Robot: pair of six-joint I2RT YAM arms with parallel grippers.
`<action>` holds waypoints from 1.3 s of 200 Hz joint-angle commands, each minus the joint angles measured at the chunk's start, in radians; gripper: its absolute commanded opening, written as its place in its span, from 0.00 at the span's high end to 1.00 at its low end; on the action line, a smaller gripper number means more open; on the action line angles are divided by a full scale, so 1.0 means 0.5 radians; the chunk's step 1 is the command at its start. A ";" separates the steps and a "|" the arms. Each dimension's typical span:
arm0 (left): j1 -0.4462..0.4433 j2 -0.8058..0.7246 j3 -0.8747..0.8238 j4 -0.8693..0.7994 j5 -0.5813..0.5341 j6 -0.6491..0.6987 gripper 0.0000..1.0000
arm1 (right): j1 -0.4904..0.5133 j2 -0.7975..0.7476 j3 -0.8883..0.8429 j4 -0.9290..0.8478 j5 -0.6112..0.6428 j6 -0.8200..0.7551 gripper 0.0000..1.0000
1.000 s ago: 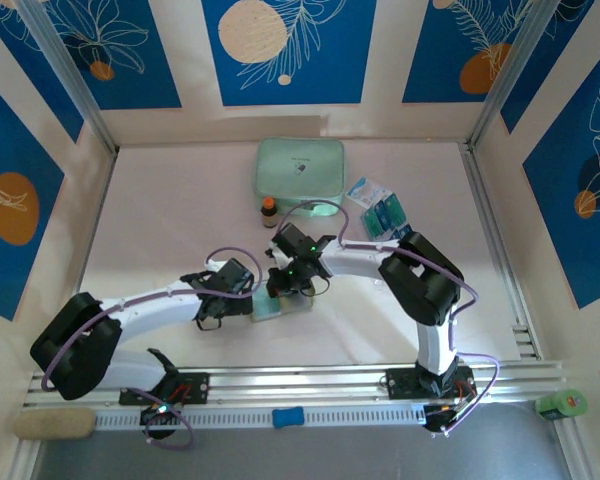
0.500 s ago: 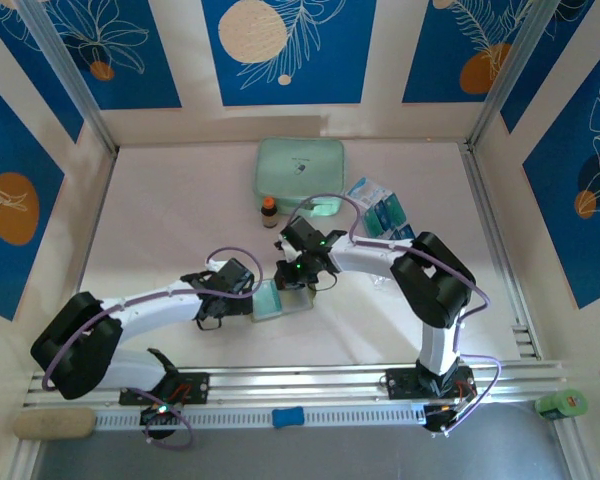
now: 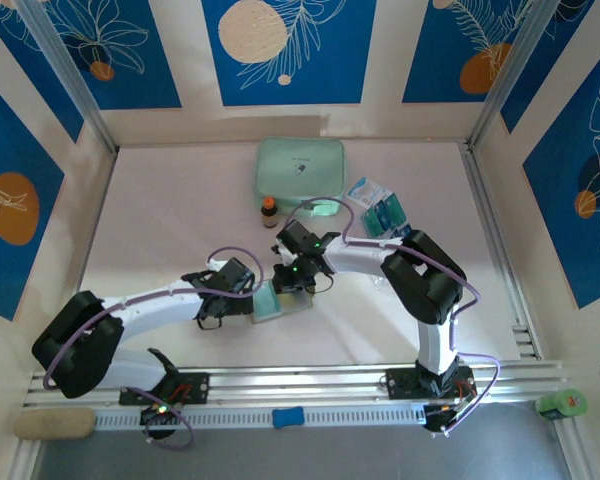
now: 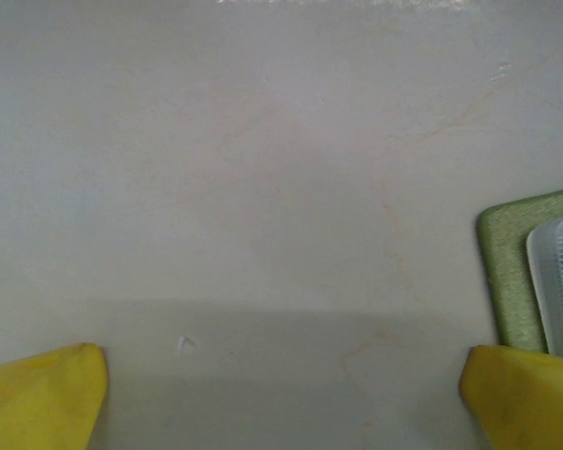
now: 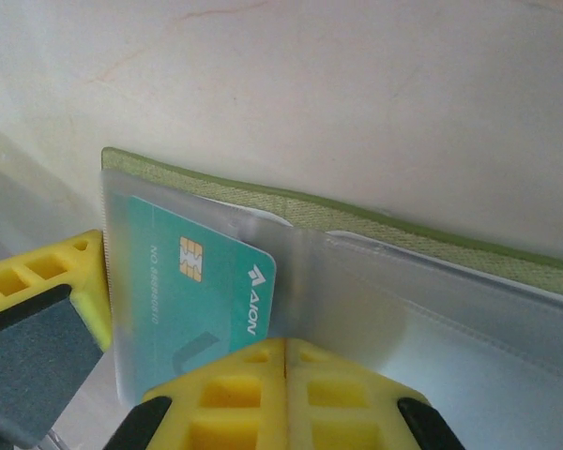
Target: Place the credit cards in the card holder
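The olive-green card holder (image 5: 422,242) lies open on the table with its clear pockets up. A teal credit card (image 5: 192,291) with a gold chip sits inside the left pocket. My right gripper (image 5: 284,354) is shut, its yellow fingertips pressed together against the card's near edge at the pocket. In the top view the right gripper (image 3: 290,282) stands over the card holder (image 3: 270,302). My left gripper (image 4: 281,389) is open, low over bare table, and the card holder's corner (image 4: 502,272) lies just beyond its right finger (image 4: 525,398). That finger (image 5: 52,291) stands at the holder's left side.
A mint-green zip case (image 3: 300,168) lies at the back, with a small brown bottle (image 3: 269,212) in front of it. A clear packet and blue-teal flat pieces (image 3: 378,210) lie at the back right. Metal rails border the table (image 3: 160,210) on both sides.
My right gripper drew back a little from the card holder half a second ago and has come back over it again. The left arm has stayed put.
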 commanded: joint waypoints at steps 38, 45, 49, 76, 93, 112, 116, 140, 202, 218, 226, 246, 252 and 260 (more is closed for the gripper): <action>0.021 0.069 -0.020 0.063 0.013 0.011 0.00 | 0.064 0.067 0.067 -0.095 -0.039 0.005 1.00; 0.021 0.069 -0.021 0.065 0.013 0.011 0.00 | 0.067 0.072 0.074 -0.100 -0.042 0.001 1.00; 0.021 0.069 -0.021 0.065 0.012 0.010 0.00 | 0.072 0.075 0.078 -0.104 -0.042 0.003 1.00; 0.021 0.070 -0.024 0.071 0.016 0.007 0.00 | 0.097 0.089 0.098 -0.119 -0.045 -0.002 1.00; 0.021 0.068 -0.025 0.071 0.018 0.008 0.00 | 0.104 0.093 0.114 -0.137 -0.043 -0.011 1.00; 0.021 0.060 -0.020 0.071 0.020 0.011 0.00 | 0.095 0.060 0.120 -0.175 -0.020 -0.029 1.00; 0.023 0.057 -0.021 0.072 0.020 0.011 0.00 | 0.088 0.043 0.119 -0.182 -0.012 -0.032 1.00; 0.022 0.025 -0.015 0.055 0.017 0.011 0.00 | 0.021 -0.101 0.066 -0.198 -0.003 -0.036 0.98; 0.033 -0.169 0.034 -0.094 -0.070 0.020 0.00 | -0.211 -0.456 -0.142 -0.260 0.105 -0.060 0.86; 0.054 -0.254 0.041 -0.143 -0.094 0.029 0.00 | -0.273 -0.499 -0.197 -0.261 0.134 -0.071 0.78; 0.068 -0.297 0.045 -0.168 -0.100 0.033 0.00 | -0.298 -0.507 -0.217 -0.263 0.149 -0.077 0.74; 0.111 -0.390 0.052 -0.212 -0.110 0.048 0.00 | -0.327 -0.502 -0.249 -0.269 0.198 -0.097 0.66; 0.122 -0.415 0.055 -0.222 -0.112 0.056 0.00 | -0.334 -0.494 -0.253 -0.273 0.210 -0.102 0.66; 0.135 -0.440 0.062 -0.234 -0.112 0.062 0.00 | -0.334 -0.486 -0.261 -0.268 0.220 -0.106 0.66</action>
